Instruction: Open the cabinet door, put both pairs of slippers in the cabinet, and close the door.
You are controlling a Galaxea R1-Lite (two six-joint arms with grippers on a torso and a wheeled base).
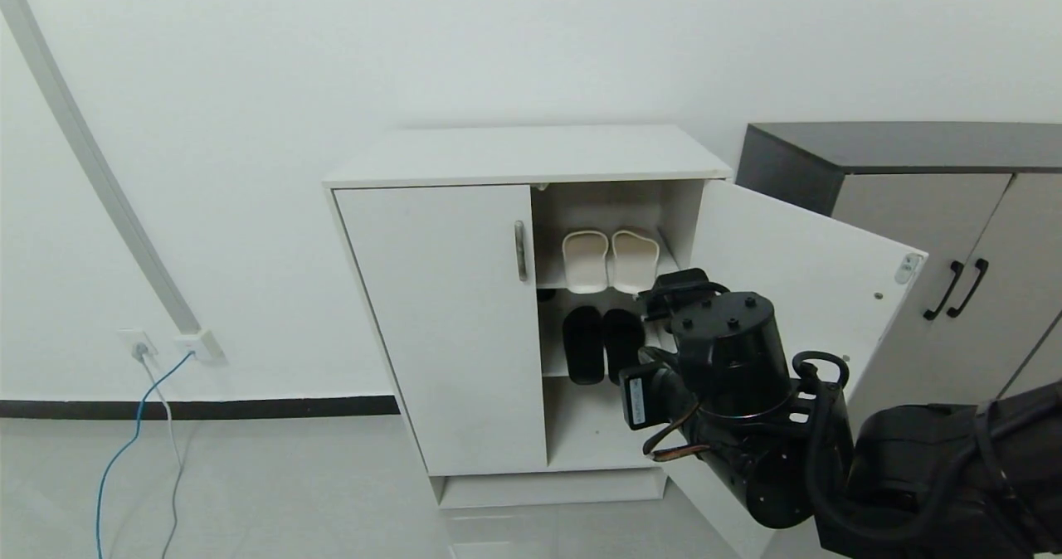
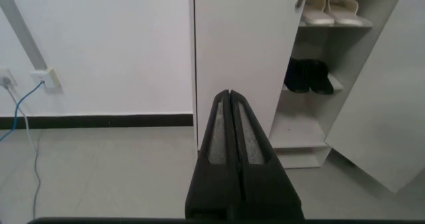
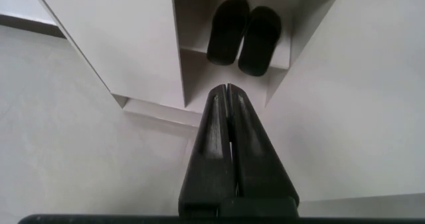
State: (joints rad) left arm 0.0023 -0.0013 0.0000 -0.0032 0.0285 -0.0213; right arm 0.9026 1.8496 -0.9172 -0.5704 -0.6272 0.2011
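Label [image 1: 635, 401] on right arm: print too small for me to read. Cabinet [image 1: 523, 157]: right door [image 1: 796, 269] swung open, left door [image 1: 440, 318] closed. White slippers [image 1: 610, 260] on upper shelf, black slippers [image 1: 603, 343] on shelf below. Right arm hides door's lower part. Left tool [image 2: 229, 99] pressed together, empty, facing cabinet. Right tool [image 3: 228, 91] together, empty, near black slippers.

You face a plain white wall [image 1: 249, 86] with a black baseboard [image 1: 199, 408] over pale grey floor [image 1: 290, 493]; a grey cupboard [image 1: 913, 202] with black handles [image 1: 946, 290] stands to your right.
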